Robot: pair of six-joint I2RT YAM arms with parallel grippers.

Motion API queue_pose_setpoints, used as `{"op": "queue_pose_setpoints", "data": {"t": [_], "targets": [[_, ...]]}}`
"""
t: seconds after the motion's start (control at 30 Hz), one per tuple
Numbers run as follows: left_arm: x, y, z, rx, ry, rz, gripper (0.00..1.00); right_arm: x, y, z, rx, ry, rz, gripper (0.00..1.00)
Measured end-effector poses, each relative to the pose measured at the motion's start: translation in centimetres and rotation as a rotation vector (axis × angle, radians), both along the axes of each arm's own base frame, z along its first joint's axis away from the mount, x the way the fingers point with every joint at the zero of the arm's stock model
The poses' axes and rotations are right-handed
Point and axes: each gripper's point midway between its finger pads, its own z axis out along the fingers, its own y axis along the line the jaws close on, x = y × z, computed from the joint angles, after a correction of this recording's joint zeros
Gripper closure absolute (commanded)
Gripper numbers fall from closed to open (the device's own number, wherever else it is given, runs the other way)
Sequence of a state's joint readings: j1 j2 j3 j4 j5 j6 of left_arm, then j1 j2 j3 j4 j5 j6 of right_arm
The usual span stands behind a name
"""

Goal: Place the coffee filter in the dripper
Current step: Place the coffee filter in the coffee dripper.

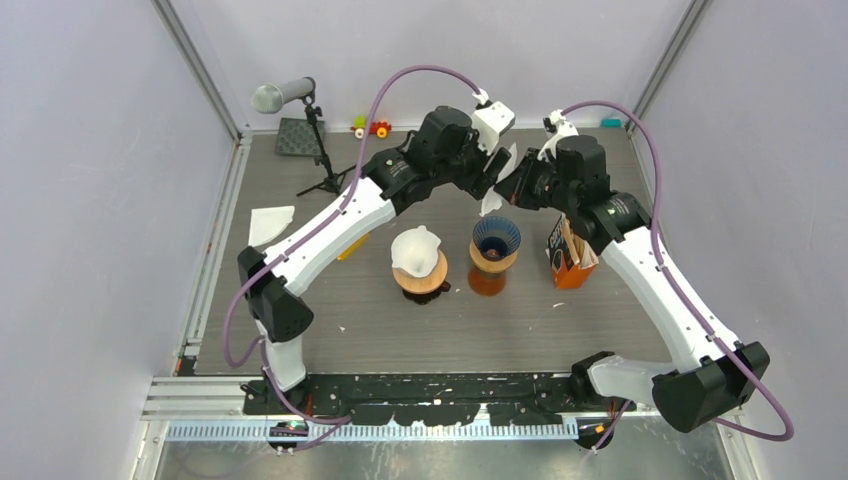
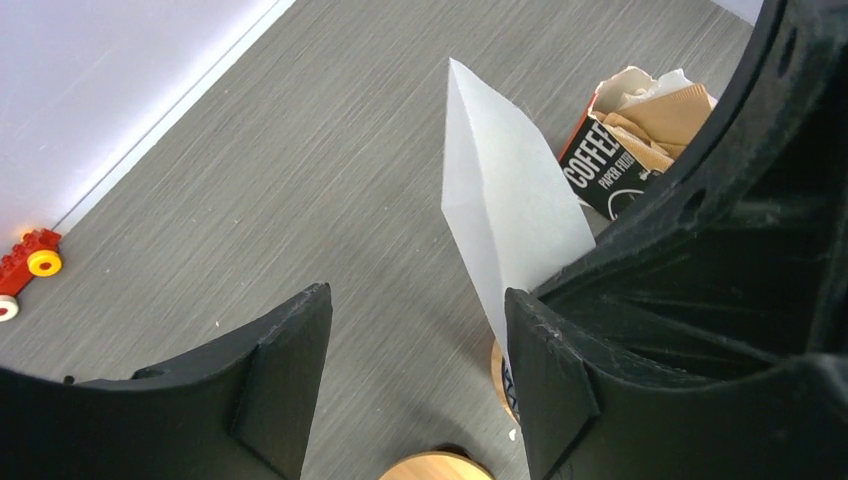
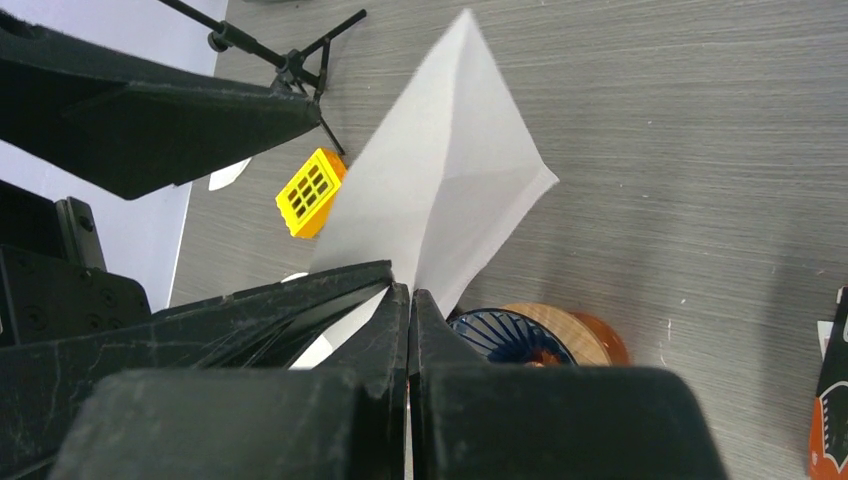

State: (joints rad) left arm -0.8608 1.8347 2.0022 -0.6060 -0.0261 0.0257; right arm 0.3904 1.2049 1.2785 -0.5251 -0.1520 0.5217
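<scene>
A white paper coffee filter (image 3: 440, 190) hangs in the air, pinched at its lower edge by my shut right gripper (image 3: 410, 292). In the top view the filter (image 1: 491, 202) sits between the two wrists, just behind the dripper. The dripper (image 1: 496, 240) is a dark blue ribbed cone on an amber base, and it lies right below the filter in the right wrist view (image 3: 515, 335). My left gripper (image 2: 417, 295) is open with mostly table showing between its fingers. The filter (image 2: 500, 200) runs down against its right finger (image 2: 550, 370).
A second dripper lined with a white filter (image 1: 418, 252) stands on a wooden stand to the left. The box of paper filters (image 1: 570, 260) stands to the right. A loose filter (image 1: 268, 222), a yellow block (image 3: 312, 190), a microphone stand (image 1: 318, 150) and a toy car (image 1: 372, 127) lie at the left and back.
</scene>
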Motion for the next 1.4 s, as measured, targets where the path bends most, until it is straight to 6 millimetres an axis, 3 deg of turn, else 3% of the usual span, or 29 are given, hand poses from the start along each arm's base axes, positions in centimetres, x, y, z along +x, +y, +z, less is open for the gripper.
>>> {"op": "queue_pose_setpoints", "data": {"t": [0.13, 0.37, 0.57, 0.7, 1.1, 1.4], "targets": [[0.2, -0.3, -0.2, -0.001, 0.003, 0.0, 0.43, -0.1, 0.1, -0.2, 0.0, 0.006, 0.006, 1.0], [-0.1, -0.8, -0.6, -0.01, 0.027, -0.015, 0.68, -0.1, 0.1, -0.3, 0.0, 0.005, 0.007, 1.0], [-0.4, -1.0, -0.6, -0.016, 0.034, -0.032, 0.99, -0.1, 0.1, -0.5, -0.007, 0.002, 0.01, 1.0], [-0.4, -1.0, -0.6, -0.016, 0.035, -0.035, 1.0, 0.0, -0.2, -0.5, -0.021, -0.01, 0.001, 0.98], [-0.6, -1.1, -1.4, -0.029, 0.077, -0.016, 1.0, 0.7, -1.9, -0.6, -0.094, -0.044, -0.066, 0.76], [-1.0, -1.4, -1.4, -0.032, 0.082, -0.021, 1.0, 0.9, -2.1, -1.4, -0.129, -0.03, -0.074, 0.7]]}}
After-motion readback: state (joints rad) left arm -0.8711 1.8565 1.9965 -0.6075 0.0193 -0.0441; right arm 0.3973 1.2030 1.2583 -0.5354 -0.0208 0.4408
